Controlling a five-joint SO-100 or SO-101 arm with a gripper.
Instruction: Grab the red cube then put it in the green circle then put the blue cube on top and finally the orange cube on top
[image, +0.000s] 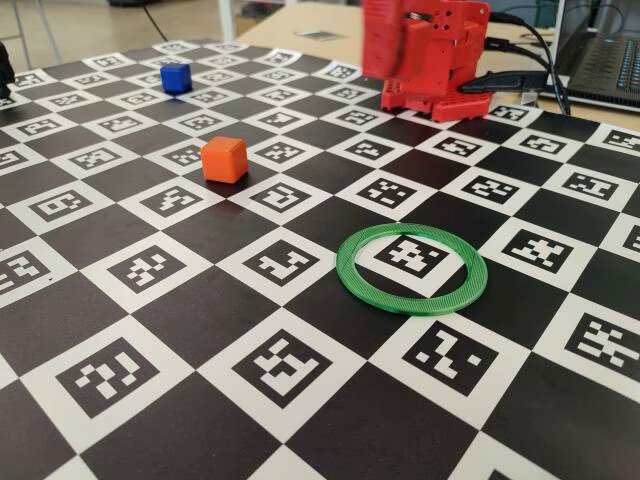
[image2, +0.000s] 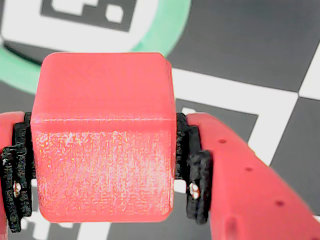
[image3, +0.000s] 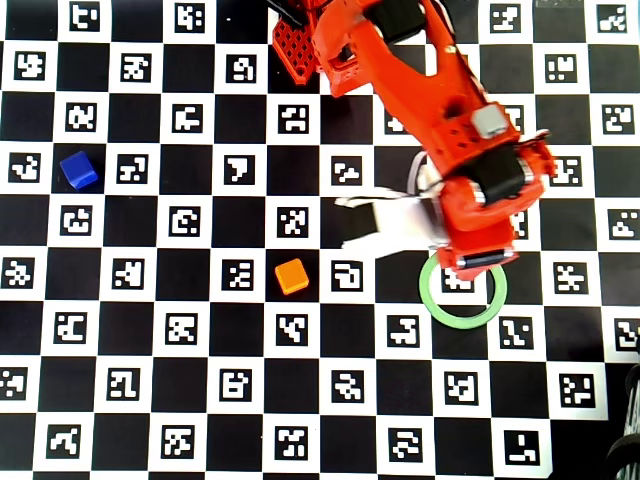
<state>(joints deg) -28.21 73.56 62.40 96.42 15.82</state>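
In the wrist view my gripper (image2: 103, 170) is shut on the red cube (image2: 102, 135), with black pads (image2: 192, 175) pressed on its left and right faces. It hangs above the mat, and the green circle (image2: 170, 30) curves past just behind it. From overhead, the arm (image3: 470, 170) reaches over the upper rim of the green circle (image3: 462, 322) and hides the red cube. The orange cube (image: 224, 159) (image3: 291, 276) sits on the mat left of the green circle (image: 412, 306). The blue cube (image: 176, 78) (image3: 78, 169) rests far left at the back.
A black-and-white checkerboard mat (image: 200, 300) with printed markers covers the table. The red arm base (image: 430, 60) stands at the back. A laptop (image: 605, 55) and cables (image: 520, 82) lie behind it at the right. A white piece (image3: 385, 222) is part of the arm.
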